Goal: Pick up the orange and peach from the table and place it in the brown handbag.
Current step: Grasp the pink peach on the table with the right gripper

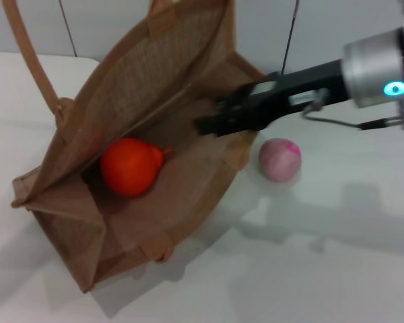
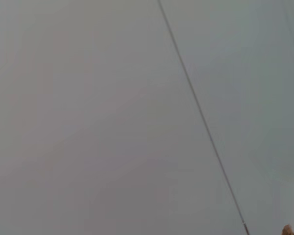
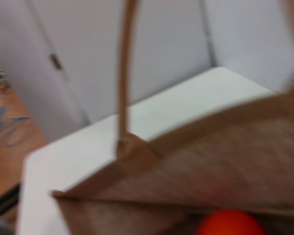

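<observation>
The brown handbag [image 1: 155, 74] lies open on the white table [image 1: 310, 269], its mouth facing me. The orange-red pear rests inside it on the bottom panel, and its top edge shows in the right wrist view [image 3: 229, 223]. The peach [image 1: 280, 159] sits on the table just right of the bag's right rim. My right gripper [image 1: 212, 116] reaches in from the right and hovers over that rim, up and left of the peach, open and holding nothing. The bag's wall and a handle [image 3: 126, 73] fill the right wrist view. My left gripper is out of view.
One long handle [image 1: 30, 50] loops up at the far left of the bag. A pale wall with panel seams [image 2: 201, 112] stands behind the table. The table's far left corner [image 3: 44, 161] shows in the right wrist view, with floor beyond it.
</observation>
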{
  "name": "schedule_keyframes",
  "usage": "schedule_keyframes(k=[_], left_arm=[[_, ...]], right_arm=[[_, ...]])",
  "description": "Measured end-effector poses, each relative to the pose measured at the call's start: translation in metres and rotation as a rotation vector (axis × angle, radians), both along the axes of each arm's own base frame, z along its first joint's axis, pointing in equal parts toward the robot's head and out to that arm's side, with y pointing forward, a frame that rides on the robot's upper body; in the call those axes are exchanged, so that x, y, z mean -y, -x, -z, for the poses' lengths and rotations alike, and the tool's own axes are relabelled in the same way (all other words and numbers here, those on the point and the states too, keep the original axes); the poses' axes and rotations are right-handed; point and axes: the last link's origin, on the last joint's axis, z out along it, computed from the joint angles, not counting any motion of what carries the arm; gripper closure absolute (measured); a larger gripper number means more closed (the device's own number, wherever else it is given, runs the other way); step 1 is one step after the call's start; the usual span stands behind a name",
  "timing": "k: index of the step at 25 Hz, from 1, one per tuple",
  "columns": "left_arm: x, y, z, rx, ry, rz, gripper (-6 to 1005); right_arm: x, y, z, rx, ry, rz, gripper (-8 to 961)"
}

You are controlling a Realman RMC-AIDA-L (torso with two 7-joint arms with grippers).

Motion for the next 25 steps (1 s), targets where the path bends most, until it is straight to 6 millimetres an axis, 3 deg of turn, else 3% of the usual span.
schedule_keyframes(k=[4, 10, 15, 20, 25], left_arm=[[0.003, 0.009, -0.002, 0.004, -0.013, -0.029, 906], [0.008, 0.017, -0.007, 0.007, -0.042, -0.064, 909], [0.010, 0.027, -0.011, 0.005, -0.058, -0.115, 909], [0.015, 0.034, -0.014, 0.014, -0.067, -0.137, 909], [0.015, 0.035, -0.014, 0.013, -0.066, -0.141, 910]], right_arm=[[-0.007, -0.017, -0.017, 0.084, -0.081, 0.043, 233], [-0.026, -0.044, -0.023, 0.274, -0.211, 0.098, 232], [-0.034, -0.064, -0.020, 0.370, -0.261, 0.137, 232], [-0.032, -0.070, -0.017, 0.377, -0.256, 0.152, 233], [-0.030, -0.081, -0.002, 0.403, -0.219, 0.175, 233]])
